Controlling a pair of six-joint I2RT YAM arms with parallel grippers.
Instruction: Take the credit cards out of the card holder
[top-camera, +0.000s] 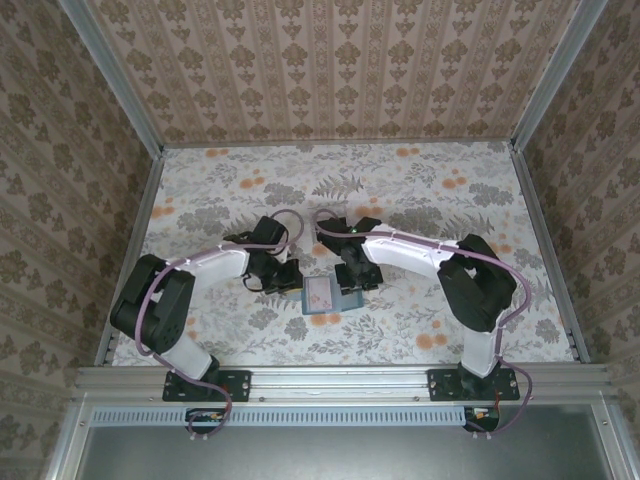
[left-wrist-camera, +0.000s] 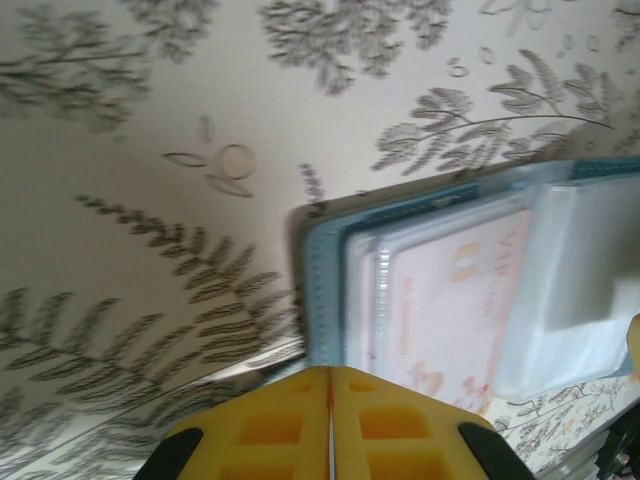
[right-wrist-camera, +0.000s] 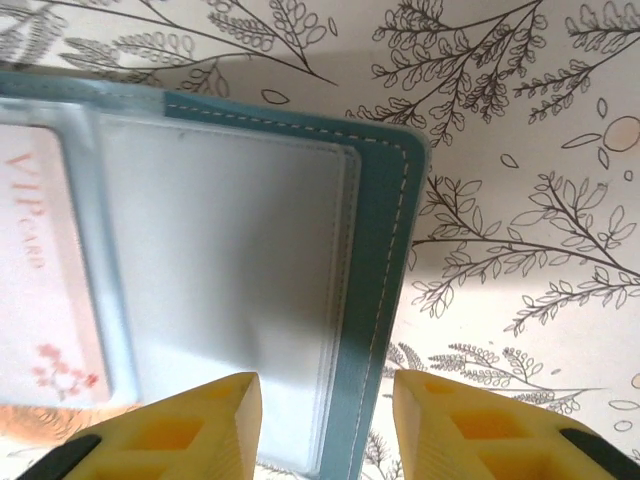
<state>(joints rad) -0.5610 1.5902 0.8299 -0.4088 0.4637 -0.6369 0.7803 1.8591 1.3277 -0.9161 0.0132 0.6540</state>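
The card holder (top-camera: 322, 312) lies open on the bench (top-camera: 420, 200), a pink VIP card (right-wrist-camera: 40, 270) sleeved inside. Our left fingers (left-wrist-camera: 270, 425) are together, right fingers (right-wrist-camera: 190, 435) apart over its right panel. We judge the card light and slick, best pinched edgewise.

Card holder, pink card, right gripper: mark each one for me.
card holder (right-wrist-camera: 385, 250), right wrist view, on its stitched teal border.
pink card (left-wrist-camera: 450, 315), left wrist view, on the middle of its face.
right gripper (right-wrist-camera: 325, 400), right wrist view, midway between its open yellow fingertips.
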